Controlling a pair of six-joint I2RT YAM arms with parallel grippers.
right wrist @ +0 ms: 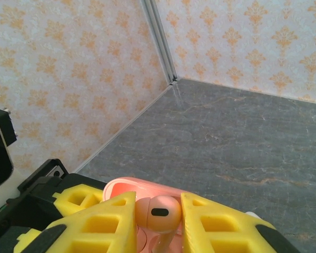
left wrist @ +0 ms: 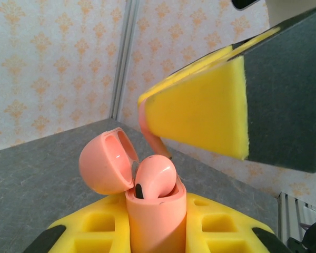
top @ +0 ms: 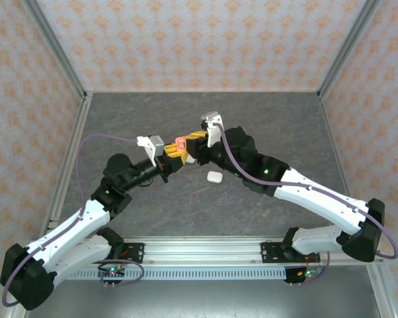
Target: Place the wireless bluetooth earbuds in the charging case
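Note:
My left gripper (top: 174, 154) (left wrist: 156, 229) is shut on a coral charging case (left wrist: 155, 216), held upright above the table with its lid (left wrist: 105, 161) swung open. One coral earbud (left wrist: 155, 176) sits in the case, its head above the rim. My right gripper (top: 194, 140) (right wrist: 159, 216) is shut on a second coral earbud (right wrist: 159, 212), just above the case (right wrist: 142, 187). That earbud's stem (left wrist: 154, 134) points down toward the opening beside the right gripper's yellow finger (left wrist: 200, 116).
A small white rounded object (top: 214, 176) lies on the grey table (top: 265, 126) just right of the grippers, and another white bit (top: 191, 159) shows below them. Patterned walls with metal posts close in the back and both sides.

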